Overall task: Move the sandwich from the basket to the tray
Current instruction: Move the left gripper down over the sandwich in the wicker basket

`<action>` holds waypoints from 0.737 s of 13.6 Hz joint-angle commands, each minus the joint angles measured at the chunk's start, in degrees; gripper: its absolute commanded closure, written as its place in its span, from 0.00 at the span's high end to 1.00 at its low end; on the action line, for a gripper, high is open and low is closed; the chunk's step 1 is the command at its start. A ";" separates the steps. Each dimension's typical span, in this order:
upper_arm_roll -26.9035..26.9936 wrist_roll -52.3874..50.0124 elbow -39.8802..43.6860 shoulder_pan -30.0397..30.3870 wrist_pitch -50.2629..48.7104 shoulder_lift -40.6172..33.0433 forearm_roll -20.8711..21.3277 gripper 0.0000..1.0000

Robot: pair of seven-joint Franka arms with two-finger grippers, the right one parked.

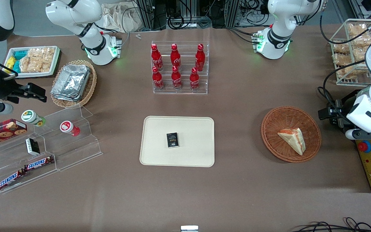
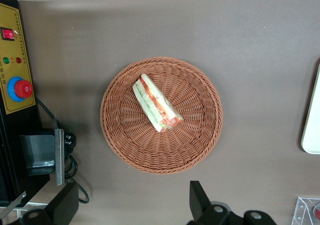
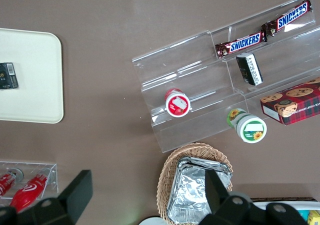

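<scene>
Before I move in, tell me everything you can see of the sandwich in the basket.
The sandwich is a triangular wedge of pale white bread with orange-red and green filling showing along its cut edge. It lies on its side in the round reddish-brown wicker basket, touching only the weave, near the middle. Nothing else is in the basket. The gripper is open, above the table beside the basket, not touching the sandwich. The cream tray lies apart, toward the table's middle.

Woven wicker basket [image 2: 161,115], matt tray [image 1: 177,141]
</scene>
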 commanded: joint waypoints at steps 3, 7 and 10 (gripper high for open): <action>-1.12 -0.06 2.97 0.15 -1.54 2.44 0.45 1.00; -1.03 -11.01 0.96 1.37 0.29 4.28 -0.96 1.00; -0.94 -26.20 -5.79 1.46 10.02 5.08 -0.26 1.00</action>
